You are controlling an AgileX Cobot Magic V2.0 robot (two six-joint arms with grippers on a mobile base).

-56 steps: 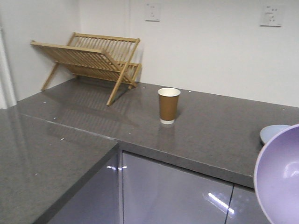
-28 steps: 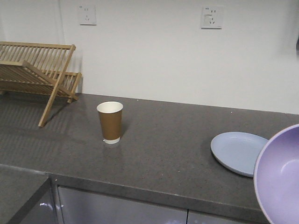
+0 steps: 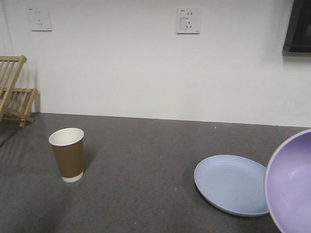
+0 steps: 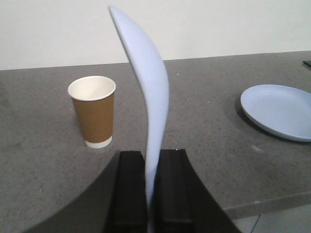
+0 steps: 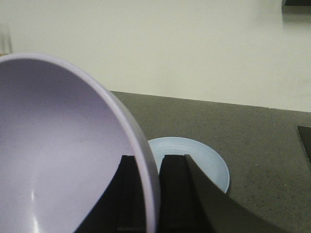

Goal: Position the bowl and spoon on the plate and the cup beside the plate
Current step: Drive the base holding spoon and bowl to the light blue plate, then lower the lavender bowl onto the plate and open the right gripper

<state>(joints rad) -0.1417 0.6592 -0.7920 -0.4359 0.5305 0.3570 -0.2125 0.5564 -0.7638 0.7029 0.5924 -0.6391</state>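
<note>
My left jaws are closed tight on the handle of the spoon (image 4: 148, 87), which stands upright and edge-on, scoop at 12 o'clock. My right jaws pinch the rim of the bowl (image 5: 58, 155), which is tilted with its hollow towards the wrist camera. The plate (image 3: 228, 184) lies flat on the tabletop (image 3: 146, 160). From the front, the bowl covers its rim at 3 o'clock; from my right wrist, it hides the plate's 9 o'clock side. The cup (image 3: 68, 155) stands upright at the plate's 9 o'clock, well apart. A wooden dish rack (image 3: 14, 92) sits at the cup's 10 o'clock, against the wall. Two sockets (image 3: 188, 20) are mounted higher up.
</note>
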